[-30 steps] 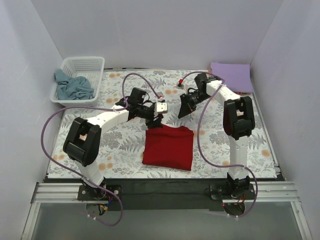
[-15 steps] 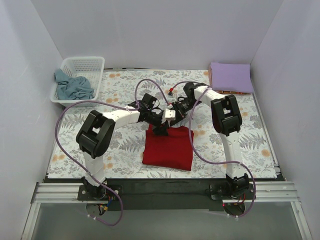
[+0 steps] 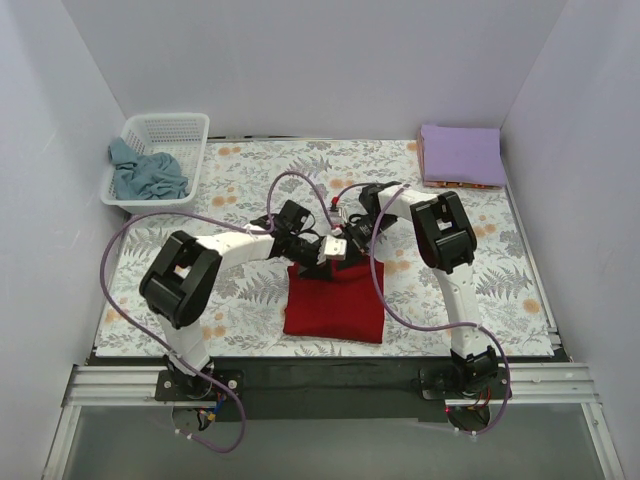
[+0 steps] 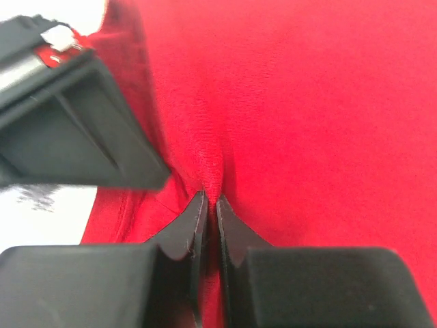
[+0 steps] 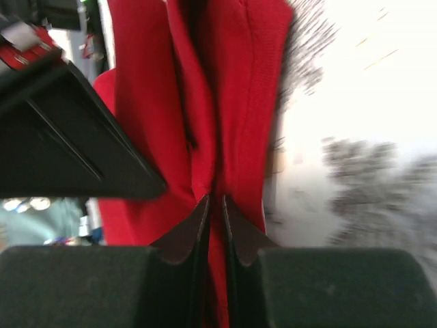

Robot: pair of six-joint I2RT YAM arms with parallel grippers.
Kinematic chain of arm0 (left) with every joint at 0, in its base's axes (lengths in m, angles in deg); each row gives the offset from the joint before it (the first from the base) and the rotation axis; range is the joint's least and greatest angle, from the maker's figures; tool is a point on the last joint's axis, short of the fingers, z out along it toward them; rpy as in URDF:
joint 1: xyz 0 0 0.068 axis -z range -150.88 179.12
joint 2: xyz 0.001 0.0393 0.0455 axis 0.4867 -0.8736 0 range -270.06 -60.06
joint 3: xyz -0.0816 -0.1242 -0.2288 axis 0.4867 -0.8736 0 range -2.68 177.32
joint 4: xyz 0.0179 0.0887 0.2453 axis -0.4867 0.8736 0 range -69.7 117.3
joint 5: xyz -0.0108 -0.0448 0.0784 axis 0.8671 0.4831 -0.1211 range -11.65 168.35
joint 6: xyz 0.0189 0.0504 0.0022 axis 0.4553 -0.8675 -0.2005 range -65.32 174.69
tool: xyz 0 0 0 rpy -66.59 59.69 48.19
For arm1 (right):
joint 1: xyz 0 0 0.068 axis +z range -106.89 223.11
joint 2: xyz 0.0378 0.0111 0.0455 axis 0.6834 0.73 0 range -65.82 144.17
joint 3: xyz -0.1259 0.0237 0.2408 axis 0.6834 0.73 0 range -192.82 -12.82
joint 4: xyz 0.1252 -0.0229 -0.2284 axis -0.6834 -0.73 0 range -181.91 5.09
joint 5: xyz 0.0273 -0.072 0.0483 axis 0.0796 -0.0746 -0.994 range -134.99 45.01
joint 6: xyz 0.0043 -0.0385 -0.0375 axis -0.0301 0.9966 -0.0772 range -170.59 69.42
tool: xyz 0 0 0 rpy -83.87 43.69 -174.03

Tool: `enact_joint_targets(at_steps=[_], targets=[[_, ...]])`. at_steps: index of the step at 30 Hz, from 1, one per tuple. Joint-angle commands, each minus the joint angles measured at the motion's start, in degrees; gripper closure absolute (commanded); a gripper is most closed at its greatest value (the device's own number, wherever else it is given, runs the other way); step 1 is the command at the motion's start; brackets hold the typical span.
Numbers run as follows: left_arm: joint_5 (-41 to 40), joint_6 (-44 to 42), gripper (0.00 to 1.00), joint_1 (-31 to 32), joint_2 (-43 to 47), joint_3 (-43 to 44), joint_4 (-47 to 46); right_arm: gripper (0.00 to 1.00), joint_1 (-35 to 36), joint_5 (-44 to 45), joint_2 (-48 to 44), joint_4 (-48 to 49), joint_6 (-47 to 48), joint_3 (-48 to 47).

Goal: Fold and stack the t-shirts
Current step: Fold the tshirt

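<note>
The deep red t-shirt (image 3: 335,305) lies folded at the table's near middle. Both pincers sit at its far edge, the left pincer (image 4: 210,205) and the right pincer (image 5: 215,205) each clamped on red cloth. The floral cloth (image 3: 230,300) lies bare on either side. The lavender t-shirt (image 3: 460,155) is in the far right corner.

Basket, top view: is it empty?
No, a crumpled blue-grey shirt lies inside the basket.
</note>
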Motion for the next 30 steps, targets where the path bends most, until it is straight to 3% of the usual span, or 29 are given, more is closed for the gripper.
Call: enact_joint_targets(at_steps=[1,6,12,22,25,30], targets=[[-0.19,-4.82,1.0,1.9,10.99,-6.4,-4.1,0.82,0.52,-0.4,-4.55,-1.65,3.38,2.82],[-1.69,-7.1,1.0,3.84,14.62,-12.99,-6.49,0.82,0.69,0.74,-6.66,-7.52,8.91,-2.09],[-3.88,-7.2,1.0,4.72,15.15,-14.94,-9.74,0.81,3.76,1.8,-6.15,-11.05,13.39,-2.46],[-13.19,-4.39,1.0,5.86,22.62,-24.95,-29.93,0.89,5.09,2.6,4.13,-14.21,19.1,-5.08],[-14.69,-4.39,1.0,5.86,23.68,-25.92,-32.32,0.89,5.09,2.68,6.42,-18.78,25.08,-6.66],[-15.22,-4.47,1.0,5.86,24.21,-26.27,-37.33,0.88,5.17,2.33,7.05,-19.58,26.76,-5.35]])
